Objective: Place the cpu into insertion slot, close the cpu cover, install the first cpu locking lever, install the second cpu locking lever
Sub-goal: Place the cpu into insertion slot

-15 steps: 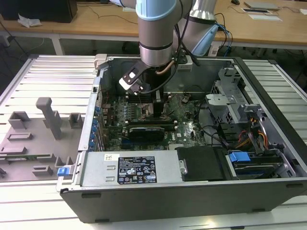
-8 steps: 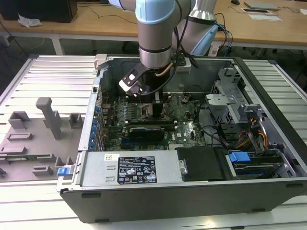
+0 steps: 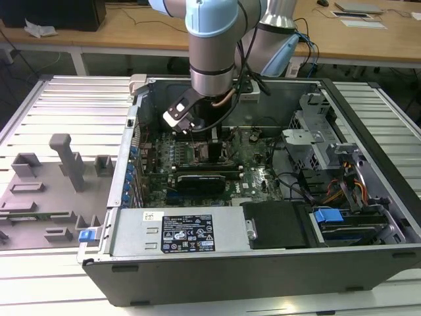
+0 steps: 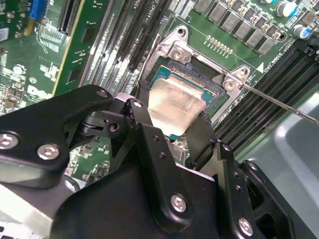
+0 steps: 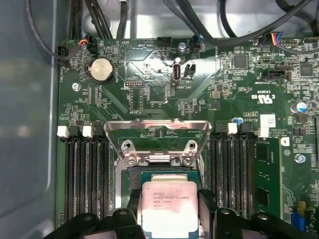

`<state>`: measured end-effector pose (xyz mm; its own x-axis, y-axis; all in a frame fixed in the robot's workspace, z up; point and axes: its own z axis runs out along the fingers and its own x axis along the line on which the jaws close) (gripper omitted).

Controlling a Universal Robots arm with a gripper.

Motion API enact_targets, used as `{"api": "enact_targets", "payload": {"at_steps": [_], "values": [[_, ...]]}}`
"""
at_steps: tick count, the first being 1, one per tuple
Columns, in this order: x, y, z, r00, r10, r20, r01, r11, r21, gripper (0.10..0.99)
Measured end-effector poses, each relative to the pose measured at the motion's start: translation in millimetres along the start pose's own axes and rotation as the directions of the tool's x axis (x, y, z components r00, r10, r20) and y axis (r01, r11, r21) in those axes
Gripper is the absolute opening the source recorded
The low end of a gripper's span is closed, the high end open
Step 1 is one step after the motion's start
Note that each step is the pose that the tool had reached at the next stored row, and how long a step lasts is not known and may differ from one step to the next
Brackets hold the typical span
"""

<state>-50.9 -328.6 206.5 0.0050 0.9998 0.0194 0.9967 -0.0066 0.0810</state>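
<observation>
Two fingers (image 4: 141, 122) of the gripper (image 5: 168, 215) clench the cpu (image 5: 168, 206) by opposite edges, holding it level at the insertion slot (image 5: 130, 178), likely so it seats square; whether it is fully down I cannot tell. The cpu cover (image 5: 157, 128) stands flipped open to clear the way. In the exterior view this lies ten o'clock from the centre of the case (image 3: 263, 276).

cpu cover (image 5: 157, 127) swung open | memory slots (image 5: 87, 174) flank insertion slot (image 5: 132, 181)

One cpu (image 5: 167, 206), one insertion slot (image 5: 132, 180), one cpu cover (image 5: 157, 123) (one hand (image 5: 169, 216)).
</observation>
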Motion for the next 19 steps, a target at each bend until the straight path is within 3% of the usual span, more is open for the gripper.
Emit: {"api": "enact_targets", "payload": {"at_steps": [3,19], "values": [[4.3,-0.7,2.5,1.0,0.0,-0.0001,0.0,1.0,0.0,0.537],[5.5,-1.6,7.8,1.0,0.0,-0.0001,0.0,1.0,0.001,0.549]]}}
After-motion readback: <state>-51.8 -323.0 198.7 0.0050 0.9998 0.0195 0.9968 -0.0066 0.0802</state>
